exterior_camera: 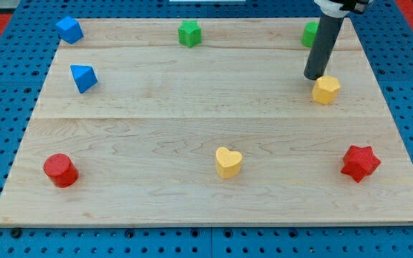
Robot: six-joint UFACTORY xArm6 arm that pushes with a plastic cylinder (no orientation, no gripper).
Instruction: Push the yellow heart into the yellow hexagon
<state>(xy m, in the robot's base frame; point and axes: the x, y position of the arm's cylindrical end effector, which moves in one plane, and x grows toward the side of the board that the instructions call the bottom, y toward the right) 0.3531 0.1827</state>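
The yellow heart (pixel 228 163) lies near the bottom middle of the wooden board (pixel 192 107). The yellow hexagon (pixel 326 89) lies at the view's right, in the upper half. My tip (pixel 313 76) stands just above and to the left of the hexagon, close to it or touching it. The heart is far from the tip, down and to the left. The rod rises to the top edge of the view.
A blue cube (pixel 69 29) is at the top left and a blue triangular block (pixel 83 77) below it. A green cube (pixel 189 33) is at the top middle. A green block (pixel 310 33) is partly hidden behind the rod. A red cylinder (pixel 61 170) is at bottom left, a red star (pixel 360 163) at bottom right.
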